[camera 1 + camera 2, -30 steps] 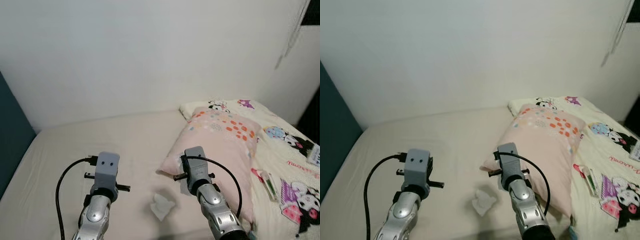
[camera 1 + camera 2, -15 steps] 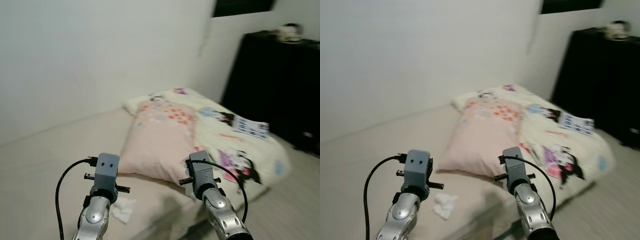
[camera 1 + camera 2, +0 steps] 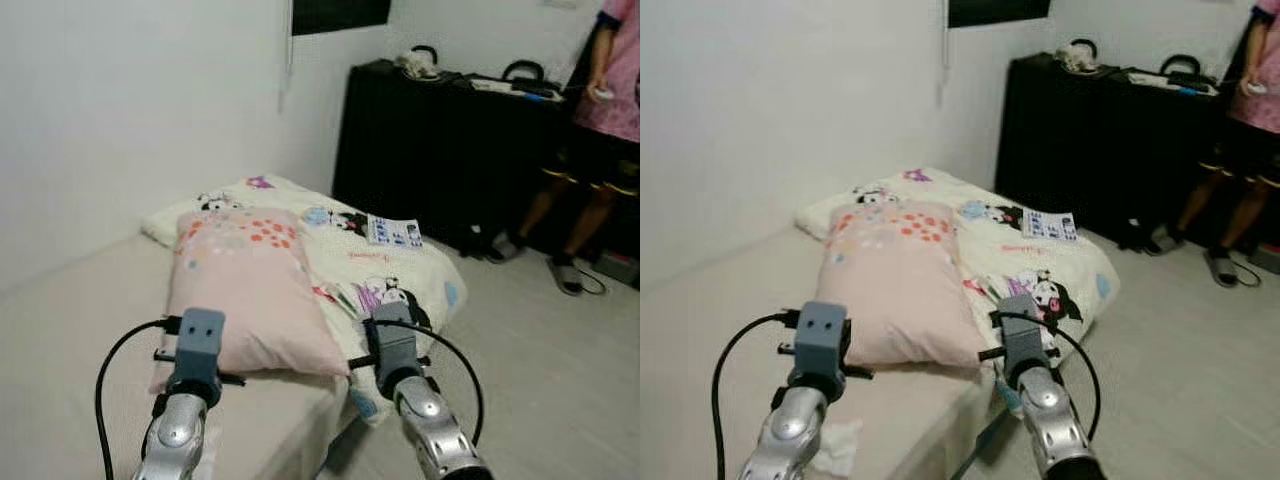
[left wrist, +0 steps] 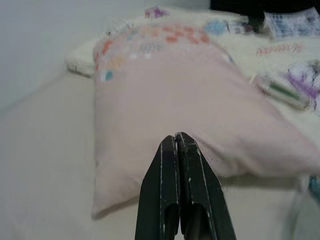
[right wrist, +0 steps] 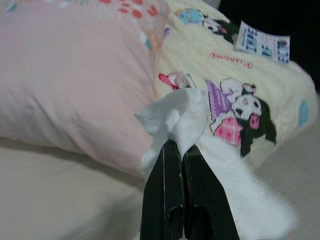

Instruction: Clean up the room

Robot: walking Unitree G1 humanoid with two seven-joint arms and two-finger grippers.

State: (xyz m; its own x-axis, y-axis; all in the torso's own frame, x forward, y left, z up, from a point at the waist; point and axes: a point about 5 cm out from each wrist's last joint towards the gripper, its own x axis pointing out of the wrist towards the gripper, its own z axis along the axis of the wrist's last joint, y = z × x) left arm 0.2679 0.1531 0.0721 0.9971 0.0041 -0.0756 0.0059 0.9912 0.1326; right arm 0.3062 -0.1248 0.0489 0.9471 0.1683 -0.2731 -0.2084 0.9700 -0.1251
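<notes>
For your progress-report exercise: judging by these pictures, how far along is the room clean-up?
In hand: the right gripper is shut on a white tissue. Left: another crumpled tissue on the bed, a small packet and a printed sheet on the blanket. The left gripper is shut, empty.

Bed: pink pillow, cartoon blanket, leaflet

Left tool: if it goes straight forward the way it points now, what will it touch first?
Most likely the wall beyond the pink pillow. The left tool, its fingers shut and holding nothing, points almost level, over the top of the pillow. Nothing that high lies between it and the wall, though the depth of the gap is hard to judge.
</notes>
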